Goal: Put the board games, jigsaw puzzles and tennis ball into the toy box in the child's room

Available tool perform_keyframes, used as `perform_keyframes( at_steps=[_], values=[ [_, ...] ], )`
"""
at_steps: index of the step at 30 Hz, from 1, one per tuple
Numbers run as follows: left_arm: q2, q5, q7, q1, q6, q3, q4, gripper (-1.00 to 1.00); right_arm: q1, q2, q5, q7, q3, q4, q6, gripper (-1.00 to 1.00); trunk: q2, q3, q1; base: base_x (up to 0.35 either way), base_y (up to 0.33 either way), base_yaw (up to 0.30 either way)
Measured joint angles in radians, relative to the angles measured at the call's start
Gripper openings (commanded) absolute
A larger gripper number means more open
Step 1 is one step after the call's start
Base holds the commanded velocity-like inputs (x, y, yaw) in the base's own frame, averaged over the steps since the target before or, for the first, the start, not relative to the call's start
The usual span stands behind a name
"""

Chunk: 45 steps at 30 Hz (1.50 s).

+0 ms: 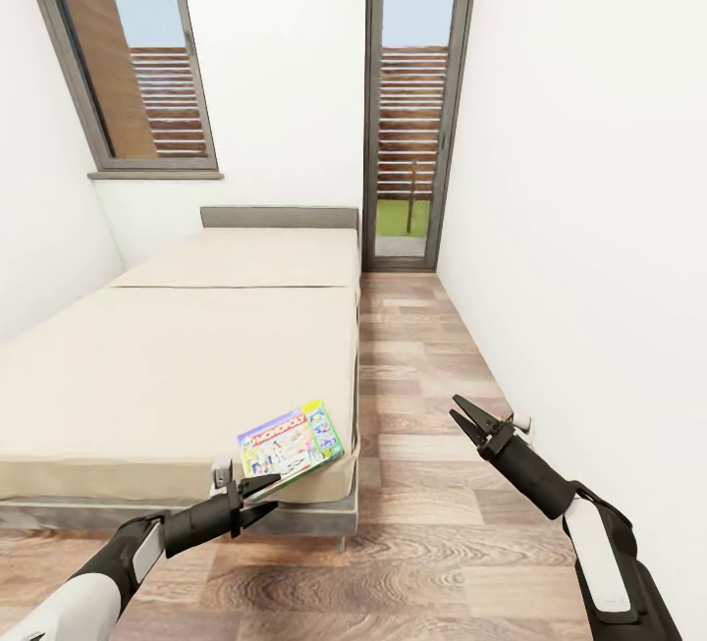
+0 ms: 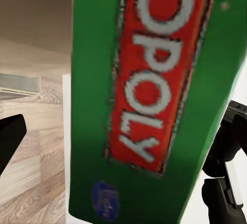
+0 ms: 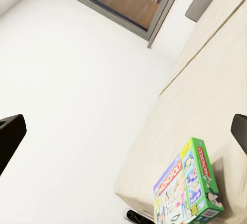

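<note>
Wood-plank flooring (image 1: 422,523) runs along the right side of a low bed (image 1: 177,366) in a narrow white room.

Nearest, the left gripper (image 1: 257,501) reaches toward the bed's near corner, where one board game (image 1: 292,445) lies tilted, its lower edge overhanging the mattress. Its dark fingers appear spread on either side of the box edge. In the left wrist view the green side of the board game (image 2: 149,100) sits between the fingertips (image 2: 10,136), which look parted and apart from it. I judge it released, not yet grasping.

The right gripper (image 1: 469,419) hangs over the floor, well apart from the bed, jaws parted and holding nothing.

Step in hand, by my judgement, is gripping this box. Done well, the fingers should advance further over the overhanging edge and close squarely on both faces, so the box does not slide off the corner.

Farther on, the mattress is bare up to the headboard (image 1: 280,217), with a window (image 1: 133,52) and a glass door (image 1: 412,101) beyond.
</note>
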Motion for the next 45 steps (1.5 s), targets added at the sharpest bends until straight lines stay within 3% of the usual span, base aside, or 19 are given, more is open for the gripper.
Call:
perform_keyframes(
  at_steps=[45],
  values=[
    [0.0,0.001,0.0,0.0,0.0,0.0,0.0,1.0,0.0,0.0,0.0,-0.001,0.001,0.002,0.0,1.0,0.0,0.0,0.0,-0.026,0.0,0.0]
  ],
)
